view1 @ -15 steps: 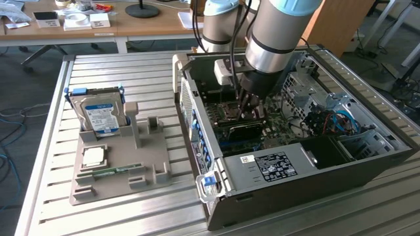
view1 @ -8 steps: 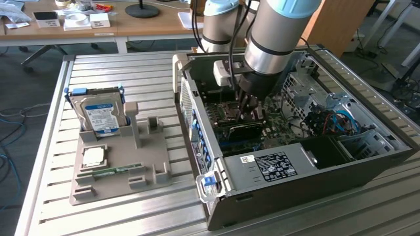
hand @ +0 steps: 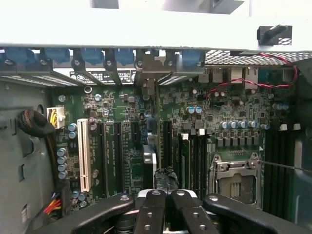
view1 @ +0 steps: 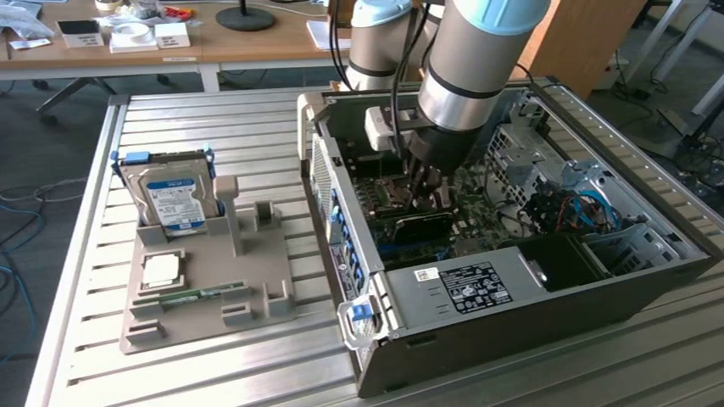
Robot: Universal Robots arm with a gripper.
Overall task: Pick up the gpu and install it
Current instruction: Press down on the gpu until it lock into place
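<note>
Gpu (hand: 150, 146) stands edge-on just beyond pincer (hand: 164, 196).

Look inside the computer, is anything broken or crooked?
Nothing stands out. The claw is down inside the open computer case, right above the dark card, which looks lined up with the slots. Outside, the hard drive stands neatly in its gray holder.

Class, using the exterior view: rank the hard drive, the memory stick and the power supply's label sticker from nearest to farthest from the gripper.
1. Label sticker: on the power supply inside the case, just below the gripper in the picture.
2. Hard drive: standing upright in the grey holder, toward the exterior view's left.
3. Memory stick: lying flat low on the holder, farthest, though not by much.
</note>
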